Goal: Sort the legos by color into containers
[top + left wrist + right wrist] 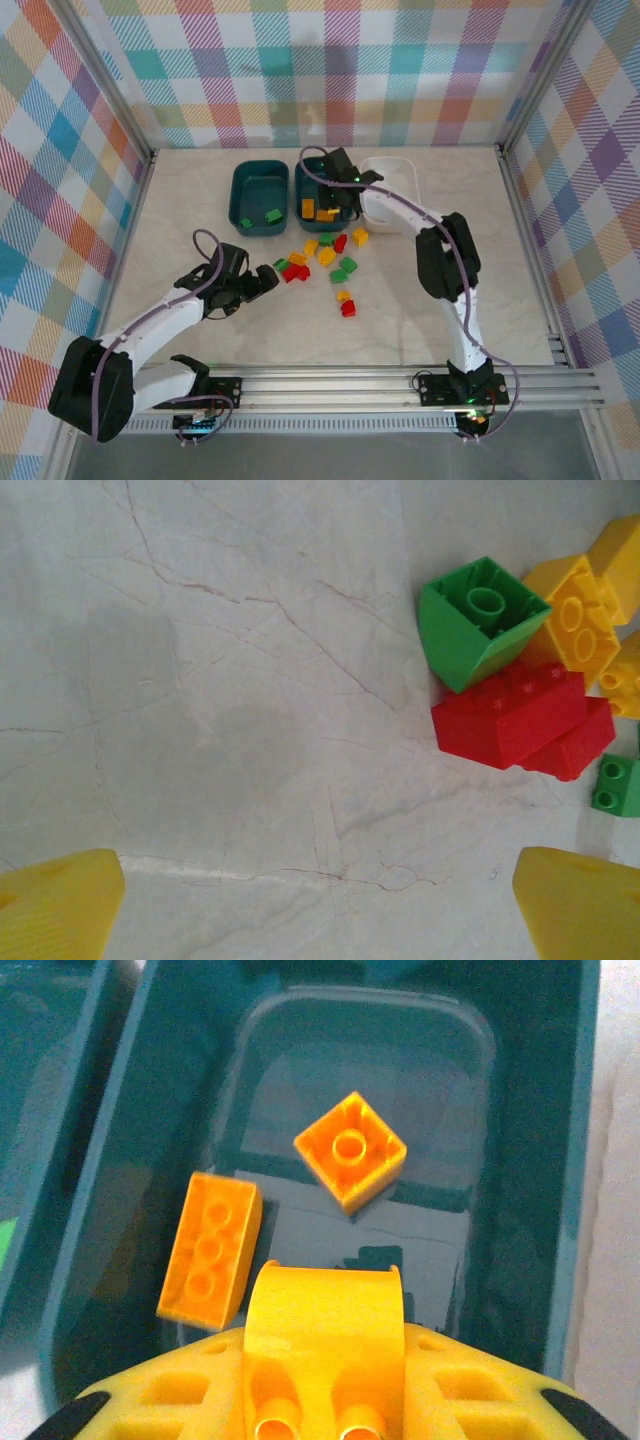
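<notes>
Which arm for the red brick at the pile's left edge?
Left: the left end effector, open, is beside the red brick; the right end effector holds a yellow brick over a teal bin.

Marbled table (pixel 180 230) with three bins (pixel 234 200) and scattered legos (pixel 326 256)

A pale, marble-patterned counter (pixel 300 335) spreads under and around the jaws, evenly lit, with only soft shadows. Directly beneath the left jaws, fine brown veins cross its cream surface (pixel 250 680). Beyond the jaws stands a back wall (pixel 340 70) of pastel plaid cloth in pink, orange, teal, purple and yellow. Matching plaid walls close in on the left (pixel 60 200) and the right (pixel 590 200). Silver metal posts (pixel 110 90) mark the corners. A ridged aluminium rail (pixel 340 385) edges the counter behind the jaws.
</notes>
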You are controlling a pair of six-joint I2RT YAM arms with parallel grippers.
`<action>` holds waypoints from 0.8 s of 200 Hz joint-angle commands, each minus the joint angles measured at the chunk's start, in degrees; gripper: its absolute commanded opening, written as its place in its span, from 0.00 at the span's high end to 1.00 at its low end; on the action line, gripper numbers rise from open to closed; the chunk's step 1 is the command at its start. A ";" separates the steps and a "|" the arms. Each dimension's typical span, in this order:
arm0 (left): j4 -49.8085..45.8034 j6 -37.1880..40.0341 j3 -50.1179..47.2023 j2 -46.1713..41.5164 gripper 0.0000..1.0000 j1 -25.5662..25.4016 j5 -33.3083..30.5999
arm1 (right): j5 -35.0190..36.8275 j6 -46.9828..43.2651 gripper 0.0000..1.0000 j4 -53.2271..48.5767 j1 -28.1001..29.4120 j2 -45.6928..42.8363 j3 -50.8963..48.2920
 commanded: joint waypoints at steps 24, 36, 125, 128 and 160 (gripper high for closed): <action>-1.51 0.85 2.53 1.60 0.00 -0.23 1.38 | -3.59 -2.13 0.50 -5.91 -1.13 3.56 8.00; -1.45 1.02 2.88 1.89 0.00 -0.23 1.71 | -3.52 -2.50 0.44 -5.16 -1.10 1.35 6.79; 7.14 -1.39 3.46 8.29 0.00 -6.84 1.84 | -5.62 4.54 0.39 3.77 8.68 -34.75 -43.96; 7.39 -1.52 3.61 8.87 0.00 -7.32 1.64 | -5.98 5.07 0.38 3.63 9.23 -35.45 -45.09; 10.39 -3.21 4.10 11.85 0.01 -10.36 -0.51 | -8.80 8.75 0.31 1.65 15.84 -38.96 -51.81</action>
